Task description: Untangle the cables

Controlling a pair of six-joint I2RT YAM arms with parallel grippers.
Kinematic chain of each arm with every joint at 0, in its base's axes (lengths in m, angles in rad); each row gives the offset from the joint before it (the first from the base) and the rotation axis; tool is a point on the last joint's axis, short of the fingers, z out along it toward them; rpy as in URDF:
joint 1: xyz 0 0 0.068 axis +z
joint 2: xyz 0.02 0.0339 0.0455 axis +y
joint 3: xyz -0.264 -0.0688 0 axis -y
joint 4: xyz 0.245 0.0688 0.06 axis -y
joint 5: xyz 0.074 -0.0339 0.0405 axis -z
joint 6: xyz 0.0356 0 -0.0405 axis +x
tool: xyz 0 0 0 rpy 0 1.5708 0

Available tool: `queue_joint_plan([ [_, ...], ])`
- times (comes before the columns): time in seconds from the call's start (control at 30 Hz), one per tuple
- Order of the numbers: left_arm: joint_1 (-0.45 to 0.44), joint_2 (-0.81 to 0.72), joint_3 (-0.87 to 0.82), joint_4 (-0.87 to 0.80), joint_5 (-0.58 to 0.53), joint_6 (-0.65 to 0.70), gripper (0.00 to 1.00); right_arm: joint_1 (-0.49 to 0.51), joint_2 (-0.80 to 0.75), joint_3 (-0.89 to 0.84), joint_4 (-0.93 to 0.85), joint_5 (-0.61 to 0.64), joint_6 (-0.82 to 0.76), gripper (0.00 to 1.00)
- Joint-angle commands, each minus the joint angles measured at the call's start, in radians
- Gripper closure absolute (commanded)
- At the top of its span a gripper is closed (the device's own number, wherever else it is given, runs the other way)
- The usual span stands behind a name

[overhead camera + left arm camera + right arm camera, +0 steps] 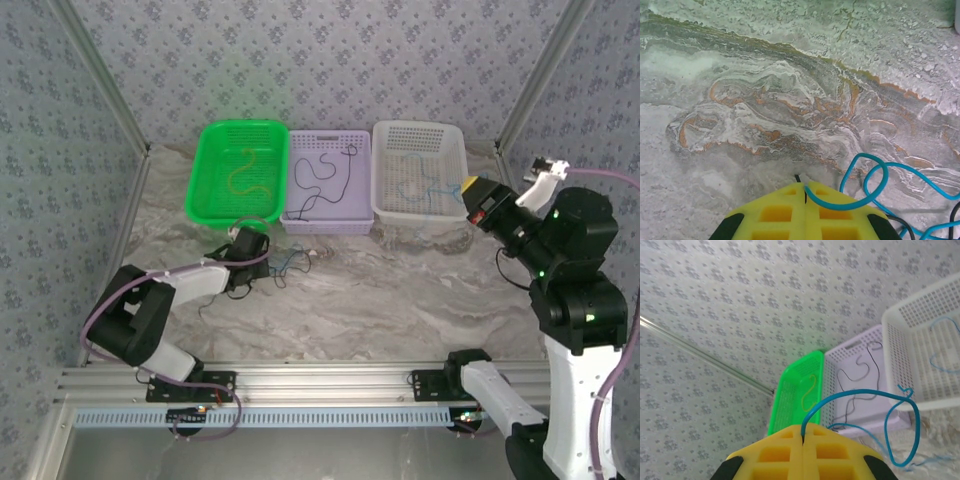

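L hand (805, 185) and R hand (803, 428) each clamp on blue cable (885, 175). We should lift L slow off the bench (740, 100), w/ steady tension, so black cable (900, 223) slips free.

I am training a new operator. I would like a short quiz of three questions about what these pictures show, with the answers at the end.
1. True or false: the yellow-olive cable lies inside the green basket.
2. Which cable is pinched in the right gripper? A: a black one. B: a blue one. C: a yellow-olive one.
3. In one word, what colour is the basket that holds the black cable?

Key
1. True.
2. B: the blue cable comes out from between the closed fingers.
3. Purple: it is the purple basket, the middle one of the three.
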Motion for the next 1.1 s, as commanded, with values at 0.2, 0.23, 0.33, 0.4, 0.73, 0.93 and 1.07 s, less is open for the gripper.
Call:
queue_joint_plan([
  [0.2, 0.003, -0.079, 0.011, -0.011, 0.057, -0.028, 0.66, -0.007, 0.070, 0.088, 0.001, -0.034, -0.019, 1.00],
  [0.23, -0.006, -0.123, 0.011, -0.024, 0.051, -0.031, 0.58, -0.007, 0.072, 0.087, -0.001, -0.039, -0.021, 1.00],
  [0.33, -0.033, -0.261, 0.025, -0.072, 0.039, -0.013, 0.43, -0.007, 0.077, 0.082, 0.002, -0.053, -0.030, 1.00],
  [0.4, -0.058, -0.349, 0.046, -0.102, 0.041, 0.024, 0.36, -0.006, 0.081, 0.073, 0.011, -0.071, -0.029, 1.00],
  [0.73, -0.147, -0.497, 0.163, -0.173, 0.222, 0.125, 0.27, 0.012, 0.067, -0.136, 0.052, -0.176, -0.021, 1.00],
  [0.93, -0.290, -0.369, 0.182, -0.167, 0.141, 0.040, 0.36, -0.006, -0.004, -0.458, -0.036, -0.127, -0.142, 1.00],
  [1.07, -0.420, -0.217, 0.207, -0.131, 0.078, 0.063, 0.40, -0.038, -0.037, -0.603, -0.055, -0.069, -0.190, 1.00],
])
